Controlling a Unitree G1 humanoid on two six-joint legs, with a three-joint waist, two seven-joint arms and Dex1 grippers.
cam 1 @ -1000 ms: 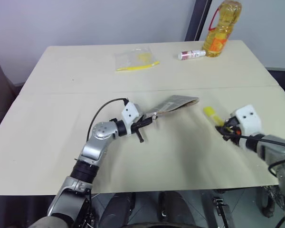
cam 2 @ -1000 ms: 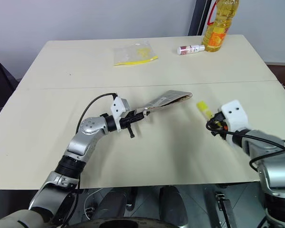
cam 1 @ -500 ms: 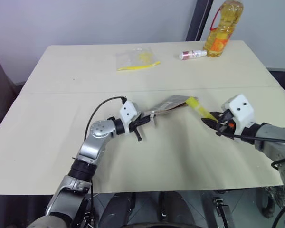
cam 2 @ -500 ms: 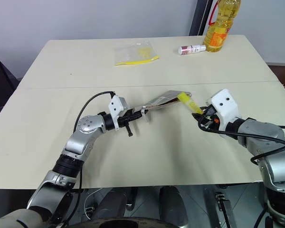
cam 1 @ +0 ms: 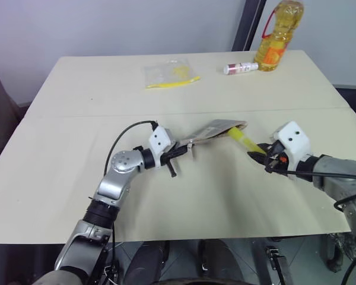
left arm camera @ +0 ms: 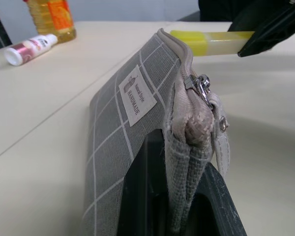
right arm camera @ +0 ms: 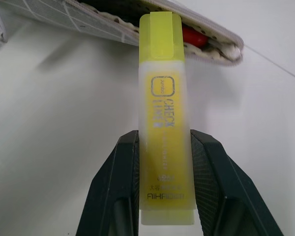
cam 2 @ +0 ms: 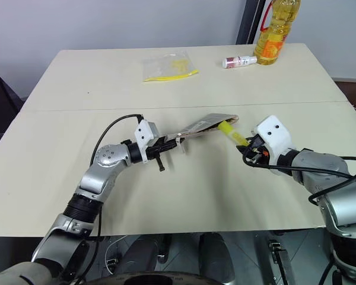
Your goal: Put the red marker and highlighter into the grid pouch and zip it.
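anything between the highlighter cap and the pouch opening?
No. In the right wrist view, the highlighter cap reaches the grid pouch opening; the red marker lies inside.

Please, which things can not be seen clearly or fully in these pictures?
- Red marker: a red bit shows inside the grid pouch in the right wrist view; the fabric hides the rest.
- Highlighter: whether its cap has entered the opening, the pouch edge hides.
- White tube: label too small to read, head views.
- Oil bottle: top cut off by the edge.
- Clear bag: yellow contents unclear.
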